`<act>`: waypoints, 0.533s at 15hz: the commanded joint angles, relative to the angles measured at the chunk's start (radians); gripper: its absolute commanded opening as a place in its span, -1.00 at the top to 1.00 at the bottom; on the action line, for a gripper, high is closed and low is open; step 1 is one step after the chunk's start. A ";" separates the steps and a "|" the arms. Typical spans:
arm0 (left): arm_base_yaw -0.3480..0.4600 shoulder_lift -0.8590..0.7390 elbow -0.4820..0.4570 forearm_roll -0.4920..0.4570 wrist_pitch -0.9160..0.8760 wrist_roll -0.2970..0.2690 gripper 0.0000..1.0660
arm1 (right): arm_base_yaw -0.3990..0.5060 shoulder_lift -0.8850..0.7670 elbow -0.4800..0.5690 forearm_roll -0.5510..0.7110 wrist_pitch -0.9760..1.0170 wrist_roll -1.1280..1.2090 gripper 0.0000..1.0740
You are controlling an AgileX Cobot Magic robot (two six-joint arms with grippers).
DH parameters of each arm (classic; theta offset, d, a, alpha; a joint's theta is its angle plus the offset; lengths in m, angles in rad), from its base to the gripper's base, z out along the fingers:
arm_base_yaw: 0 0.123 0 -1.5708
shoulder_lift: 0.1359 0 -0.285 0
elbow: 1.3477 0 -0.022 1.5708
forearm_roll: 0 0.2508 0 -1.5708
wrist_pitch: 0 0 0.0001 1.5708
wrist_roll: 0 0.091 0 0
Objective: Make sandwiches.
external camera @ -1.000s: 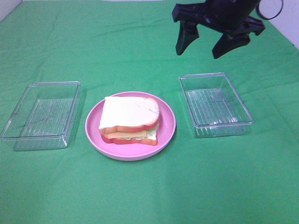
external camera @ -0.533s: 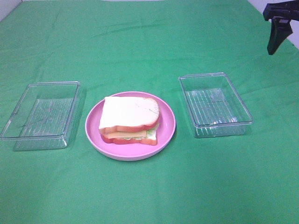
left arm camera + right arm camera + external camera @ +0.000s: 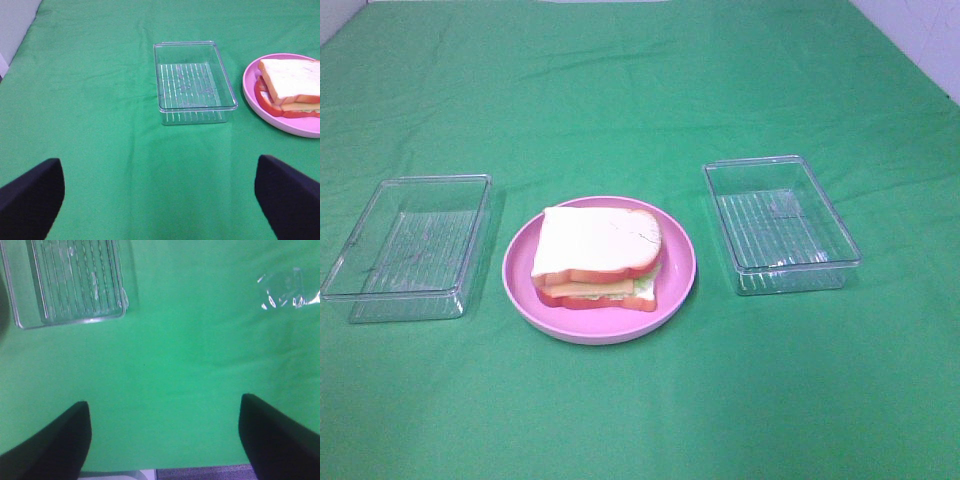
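From the high camera we see the sandwich stacked on the pink plate, an empty clear tray at its 9 o'clock and another tray at 3 o'clock; neither arm shows here. In the left wrist view, the left gripper hangs with jaws wide apart and empty, sandwich off at 2 o'clock. In the right wrist view, the right gripper is likewise spread, holding nothing over bare green cloth. The stack looks complete (we judge), so the best move is keeping both arms clear of it.
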 commanded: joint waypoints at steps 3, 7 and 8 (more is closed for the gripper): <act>0.000 -0.025 0.001 -0.010 -0.010 0.000 -0.81 | -0.001 -0.409 0.239 -0.004 -0.042 -0.014 -0.46; 0.000 -0.025 0.001 -0.010 -0.010 0.000 -0.81 | -0.001 -0.780 0.386 -0.004 -0.085 -0.005 -0.46; 0.000 -0.025 0.001 -0.010 -0.010 0.000 -0.81 | -0.001 -0.869 0.420 -0.003 -0.107 -0.002 -0.46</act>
